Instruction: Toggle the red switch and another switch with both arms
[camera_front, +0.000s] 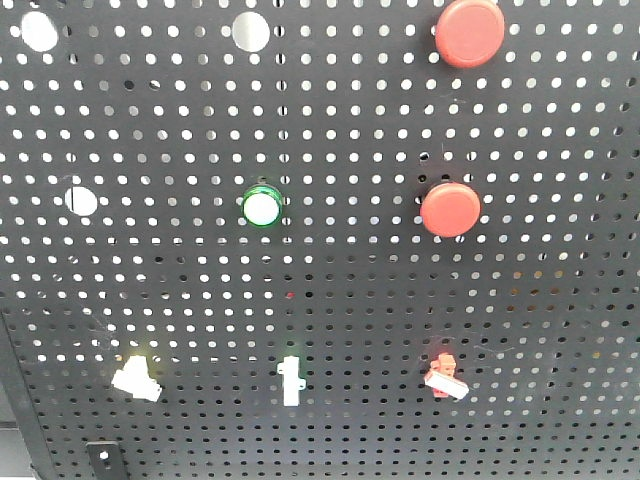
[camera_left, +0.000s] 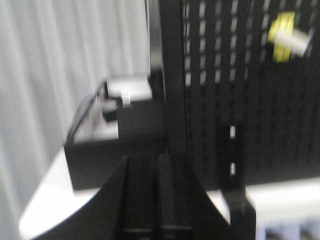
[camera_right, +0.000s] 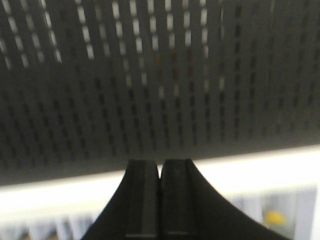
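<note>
On the black pegboard (camera_front: 520, 300), the red switch (camera_front: 444, 375) sits low on the right, a tiny red base with a white lever tip. The yellow-based switch (camera_front: 136, 378) sits low on the left; the blurred left wrist view has it at the upper right (camera_left: 288, 38). No arm shows in the front view. My left gripper (camera_left: 155, 161) is shut with nothing in it, below and left of the yellow switch, near the board's left edge. My right gripper (camera_right: 160, 165) is shut and empty, just below the board's bottom edge; the red switch is out of that view.
Two big round red push buttons (camera_front: 469, 32) (camera_front: 450, 210) sit on the board's right side. A green-rimmed white button (camera_front: 261, 207) is at centre, and a straight white toggle (camera_front: 290, 380) is between the two switches. A black box (camera_left: 117, 145) stands left of the board.
</note>
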